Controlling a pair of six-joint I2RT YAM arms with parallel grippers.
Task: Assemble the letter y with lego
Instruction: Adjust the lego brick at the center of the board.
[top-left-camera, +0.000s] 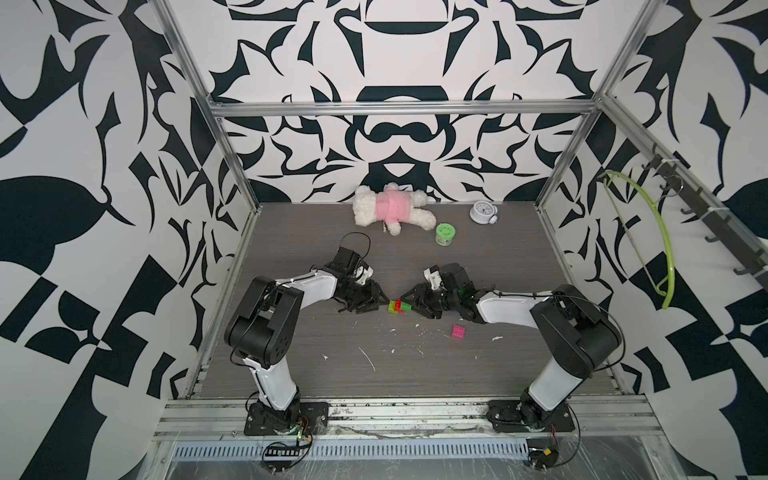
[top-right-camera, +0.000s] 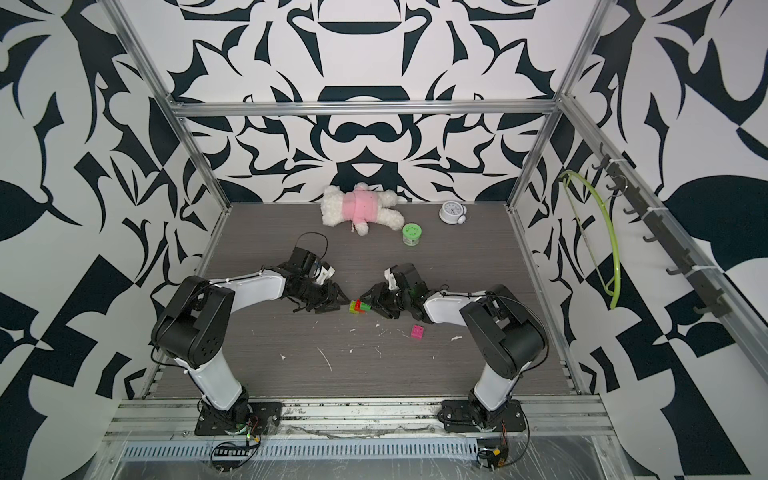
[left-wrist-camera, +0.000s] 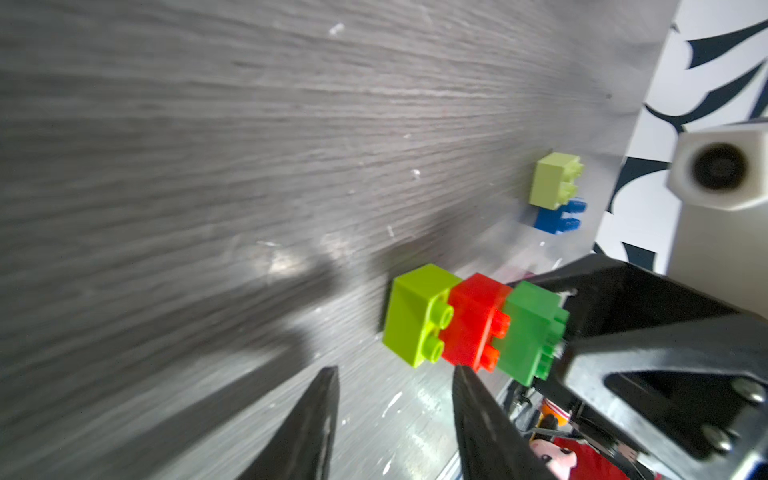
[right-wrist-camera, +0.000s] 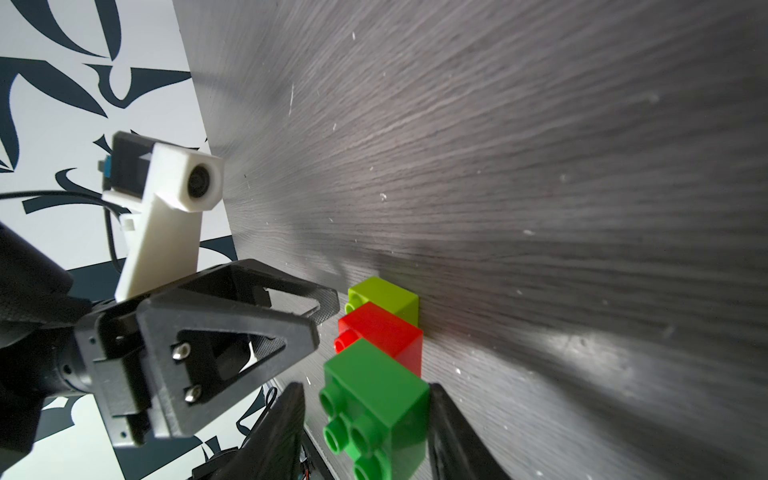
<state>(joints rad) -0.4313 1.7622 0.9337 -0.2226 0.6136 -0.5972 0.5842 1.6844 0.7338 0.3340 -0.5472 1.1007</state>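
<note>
Lego row (top-left-camera: 400, 306) lies mid-table in both top views, between my left gripper (top-left-camera: 380, 304) and right gripper (top-left-camera: 411, 305). Left wrist: left gripper (left-wrist-camera: 394, 370) open, tips just short of it. Right wrist: right gripper (right-wrist-camera: 365, 384) clamps its green brick (right-wrist-camera: 374, 399).

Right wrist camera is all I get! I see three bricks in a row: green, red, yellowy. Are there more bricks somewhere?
Observer: Yes. In both top views a pink brick lies alone on the table, apart from your row, on the right arm's side.
Operator: Cool! Any others?
Observer: Two. The left wrist view shows a pale yellow-green brick right against a blue brick, beyond your row.
Operator: Is the other gripper holding something?
Observer: No. In the left wrist view the left gripper is open, with nothing between its fingers.
</note>
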